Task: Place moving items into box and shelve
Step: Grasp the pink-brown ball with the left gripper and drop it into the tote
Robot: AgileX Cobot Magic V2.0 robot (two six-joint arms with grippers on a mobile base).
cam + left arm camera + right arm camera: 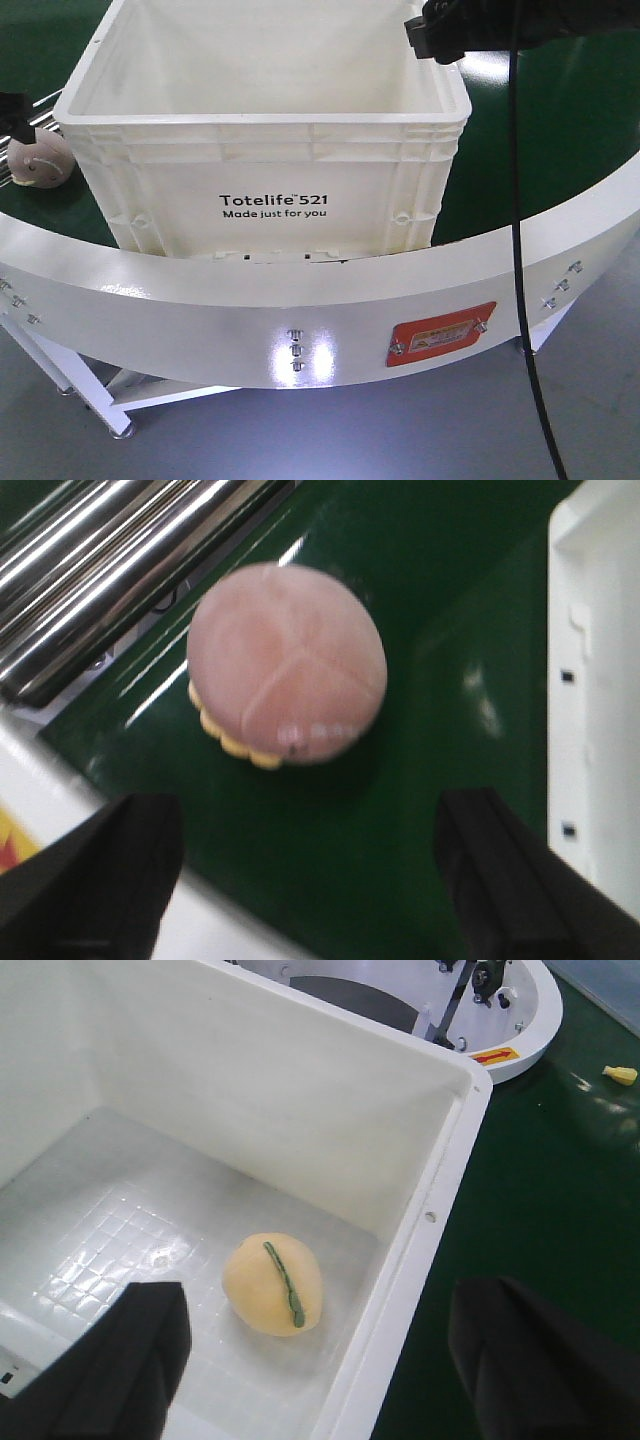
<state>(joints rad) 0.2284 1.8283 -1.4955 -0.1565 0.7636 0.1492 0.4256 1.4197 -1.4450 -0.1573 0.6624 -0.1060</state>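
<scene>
Pink ball (287, 663) sits on the green belt (420, 590) between the rollers (110, 550) and the box's (170, 190) left wall, touching neither; left gripper (310, 880) hangs over it, released, jaws wide, no contact. Yellow ball (272, 1283) lies on the box floor near the right wall. Right gripper (330, 1360) is above the box's right rim, jaws spread, holding nothing

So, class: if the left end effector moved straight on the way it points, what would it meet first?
Most likely the pink plush ball, lying on the green surface just ahead of the open left end effector, though depth is hard to judge.
</scene>
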